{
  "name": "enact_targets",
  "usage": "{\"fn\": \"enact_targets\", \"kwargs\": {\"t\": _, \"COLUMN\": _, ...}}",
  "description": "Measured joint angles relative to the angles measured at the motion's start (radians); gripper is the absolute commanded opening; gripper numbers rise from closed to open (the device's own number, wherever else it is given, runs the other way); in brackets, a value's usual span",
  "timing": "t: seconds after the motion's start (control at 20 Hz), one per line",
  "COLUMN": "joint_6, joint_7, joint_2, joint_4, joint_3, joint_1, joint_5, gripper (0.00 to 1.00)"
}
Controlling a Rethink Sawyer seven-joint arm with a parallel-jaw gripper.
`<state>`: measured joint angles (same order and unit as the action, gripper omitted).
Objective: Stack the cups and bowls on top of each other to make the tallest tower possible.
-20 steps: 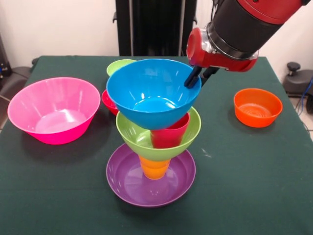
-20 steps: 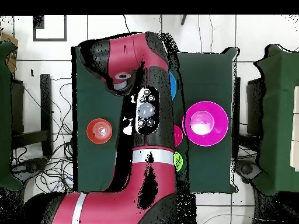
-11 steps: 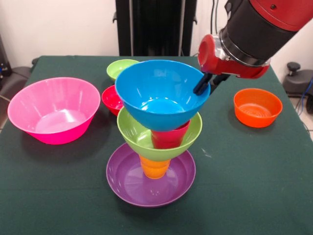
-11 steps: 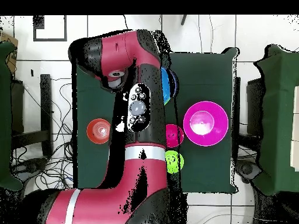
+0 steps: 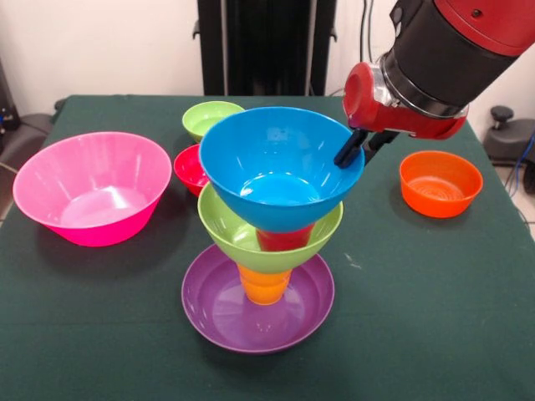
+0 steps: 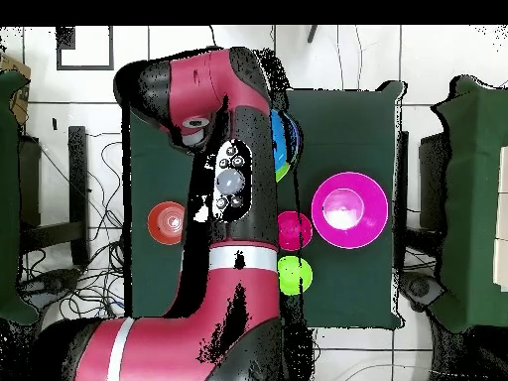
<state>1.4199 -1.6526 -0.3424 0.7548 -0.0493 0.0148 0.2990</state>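
Front view: your gripper [image 5: 357, 149] pinches the blue bowl [image 5: 281, 177] by its rim | bowl rests tilted on the red cup [image 5: 284, 240], mid-table | tower [image 5: 263, 251] rises from the purple bowl [image 5: 219, 311] | grip steadies placement.

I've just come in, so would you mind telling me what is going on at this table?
The gripper is shut on the rim of the blue bowl, holding it over the red cup on the tower. Below are the lime green bowl, orange cup and purple bowl. The pink bowl waits aside.
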Motion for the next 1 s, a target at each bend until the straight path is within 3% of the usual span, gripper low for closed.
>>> {"fn": "enact_targets", "kwargs": {"t": 1.0, "joint_6": -0.001, "joint_7": 0.0, "joint_2": 0.006, "joint_4": 0.0, "joint_3": -0.046, "joint_1": 0.016, "joint_5": -0.027, "gripper": 0.0}}
